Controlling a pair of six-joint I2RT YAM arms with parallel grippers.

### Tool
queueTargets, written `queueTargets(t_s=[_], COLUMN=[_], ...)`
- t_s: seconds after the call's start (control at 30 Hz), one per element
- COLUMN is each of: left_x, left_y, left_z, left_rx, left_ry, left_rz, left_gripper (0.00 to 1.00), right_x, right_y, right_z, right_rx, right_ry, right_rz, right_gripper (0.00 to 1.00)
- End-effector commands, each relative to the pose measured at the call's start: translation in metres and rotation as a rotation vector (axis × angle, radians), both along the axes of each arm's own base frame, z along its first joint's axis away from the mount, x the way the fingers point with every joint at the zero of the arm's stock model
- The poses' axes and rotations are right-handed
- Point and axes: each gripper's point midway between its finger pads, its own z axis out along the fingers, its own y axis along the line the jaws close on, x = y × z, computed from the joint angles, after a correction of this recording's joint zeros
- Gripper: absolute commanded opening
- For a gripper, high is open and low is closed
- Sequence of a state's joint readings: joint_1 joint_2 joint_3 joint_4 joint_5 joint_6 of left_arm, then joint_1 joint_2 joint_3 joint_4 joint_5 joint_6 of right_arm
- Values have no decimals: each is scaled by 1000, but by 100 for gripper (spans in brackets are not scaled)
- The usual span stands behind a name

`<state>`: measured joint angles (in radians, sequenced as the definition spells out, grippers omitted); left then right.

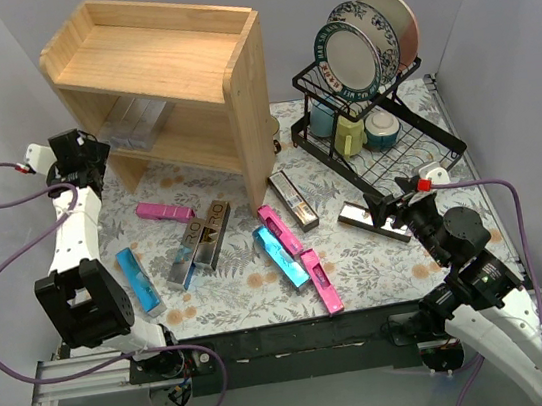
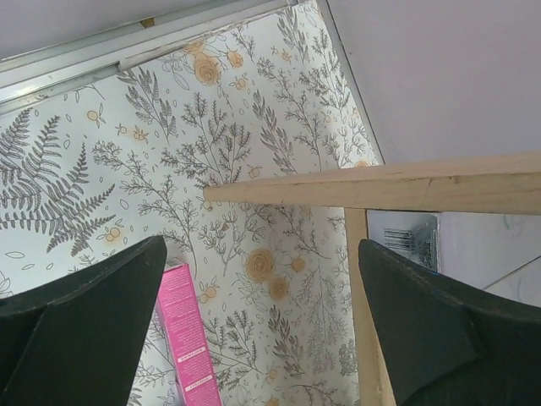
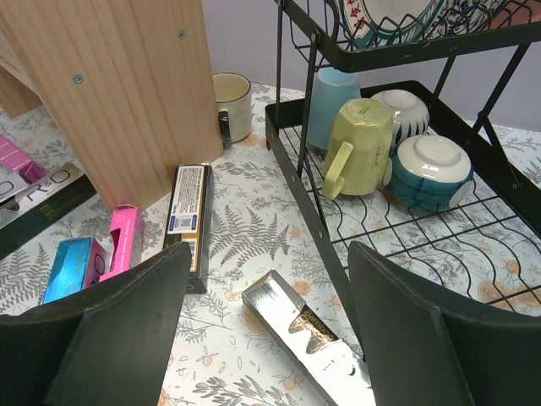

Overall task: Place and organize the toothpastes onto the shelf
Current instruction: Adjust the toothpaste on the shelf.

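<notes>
Counting first: we log nine toothpastes (image 1: 280, 255) loose on the floral counter (image 1: 361, 271).
- three pink cartons (image 1: 164, 211)
- two teal-blue cartons (image 1: 138, 279)
- one silver lettered carton (image 1: 184, 258), touching one brown-gold carton (image 1: 213, 231)
- one dark carton (image 1: 293, 200) at the near corner of the shelf (image 1: 155, 63)
- one mirror-silver carton (image 1: 373, 221) beside the dish rack (image 1: 383, 137)

More silver-white cartons (image 1: 134, 123) lie on the shelf's lower tier; we cannot tell how many.

The rack holds three plates (image 1: 351, 55), one blue cup (image 3: 334, 106), one yellow-green mug (image 3: 363, 144) and two bowls (image 3: 435, 169).

Left hand (image 1: 93, 155): fingers spread wide, holding nothing, at the shelf's open left side. The silver-white cartons sit just past it inside the shelf. One pink carton lies on the counter below, near its left finger.

Right hand (image 1: 385, 209): fingers spread, gripping nothing, over the mirror-silver carton. The carton lies on the counter well below the two fingers. They do not touch it.
</notes>
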<state>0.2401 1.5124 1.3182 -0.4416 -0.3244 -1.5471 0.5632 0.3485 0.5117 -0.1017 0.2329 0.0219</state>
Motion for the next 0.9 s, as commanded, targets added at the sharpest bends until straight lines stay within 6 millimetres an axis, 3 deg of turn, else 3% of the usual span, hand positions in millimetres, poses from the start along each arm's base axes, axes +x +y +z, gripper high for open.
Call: queueTargets(t_s=[0.0,0.87], left_x=[8,27], left_y=[1,-6], left_z=[28,27], left_rx=[13,-17], left_ry=[-63,-79], left_rz=[-21,-71], left_gripper=[98,98], right_x=[1,2], right_y=[-1,-1], right_z=[14,12], right_rx=[20,13], right_ry=[-49,-43], right_rz=[-7,-12], right_gripper=[84,84])
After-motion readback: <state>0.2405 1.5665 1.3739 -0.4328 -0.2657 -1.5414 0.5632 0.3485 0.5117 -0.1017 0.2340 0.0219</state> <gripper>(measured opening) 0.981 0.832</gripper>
